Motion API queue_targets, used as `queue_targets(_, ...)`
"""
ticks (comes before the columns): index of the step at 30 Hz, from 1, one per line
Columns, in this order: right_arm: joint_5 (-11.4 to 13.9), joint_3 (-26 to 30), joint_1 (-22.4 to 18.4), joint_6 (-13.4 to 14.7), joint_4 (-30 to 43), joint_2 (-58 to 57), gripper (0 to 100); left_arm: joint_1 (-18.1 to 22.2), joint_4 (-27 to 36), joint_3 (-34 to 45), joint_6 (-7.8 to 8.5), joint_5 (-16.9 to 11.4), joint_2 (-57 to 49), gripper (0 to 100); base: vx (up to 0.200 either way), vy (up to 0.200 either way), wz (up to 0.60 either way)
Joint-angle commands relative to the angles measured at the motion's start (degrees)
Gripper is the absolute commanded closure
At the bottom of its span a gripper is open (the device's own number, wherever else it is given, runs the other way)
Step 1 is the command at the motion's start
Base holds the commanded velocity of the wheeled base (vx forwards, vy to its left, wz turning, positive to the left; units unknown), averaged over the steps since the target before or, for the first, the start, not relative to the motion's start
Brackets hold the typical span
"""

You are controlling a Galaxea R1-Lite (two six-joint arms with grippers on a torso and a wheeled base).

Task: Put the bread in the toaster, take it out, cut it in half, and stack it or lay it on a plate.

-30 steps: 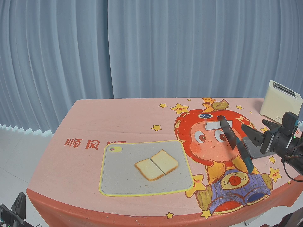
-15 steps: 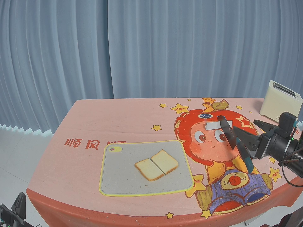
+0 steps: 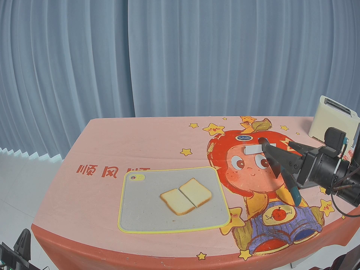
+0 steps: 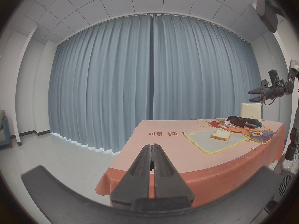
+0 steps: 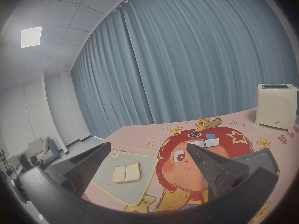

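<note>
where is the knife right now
In the head view the knife lies on the table's right side, between the cutting board and the toaster, below the right gripper.

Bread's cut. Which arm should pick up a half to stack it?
Right, probably. The right gripper hangs open above the table, facing the bread halves on the cutting board; the left gripper sits shut, low off the table's near corner.

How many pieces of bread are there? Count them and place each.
2. The left half and the right half lie side by side on the cutting board. None seems hidden.
</note>
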Motion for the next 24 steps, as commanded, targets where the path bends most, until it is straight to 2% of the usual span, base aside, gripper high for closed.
queue_targets(1,-0.68,1.62,0.75,-1.53,-0.09,1.63,0,0.02,-0.01,1.01,-0.02,0.02,-0.66,100,0.0,0.0,0.0)
queue_targets(4,-0.85,2.41,0.75,-3.37,-0.27,2.33,0,0.02,-0.01,1.01,-0.02,0.02,-0.66,100,0.0,0.0,0.0)
queue_targets(7,-0.76,1.79,0.92,-3.2,-0.44,2.25,0,0.02,-0.01,1.01,-0.02,0.02,-0.75,100,0.0,0.0,0.0)
queue_targets(11,-1.11,-0.23,4.53,-2.14,-6.86,2.42,0,0.02,-0.01,1.01,-0.02,0.02,-0.75,100,0.0,0.0,0.0)
queue_targets(13,-1.73,-0.32,6.02,-1.18,-7.48,2.33,0,0.02,-0.01,1.01,-0.02,0.02,-0.75,100,0.0,0.0,0.0)
queue_targets(18,-4.98,-2.16,9.27,-1.88,-3.52,3.39,0,0.02,-0.01,1.01,-0.02,0.02,-0.75,100,0.0,0.0,0.0)
queue_targets(22,-5.07,-4.71,9.71,-4.6,2.98,3.74,0,0.02,-0.01,1.01,-0.02,0.02,-0.66,100,0.0,0.0,0.0)
queue_targets(24,-5.07,-6.91,9.45,-4.87,6.67,3.56,0,0.02,-0.01,1.01,-0.02,0.02,-0.66,100,0.0,0.0,0.0)
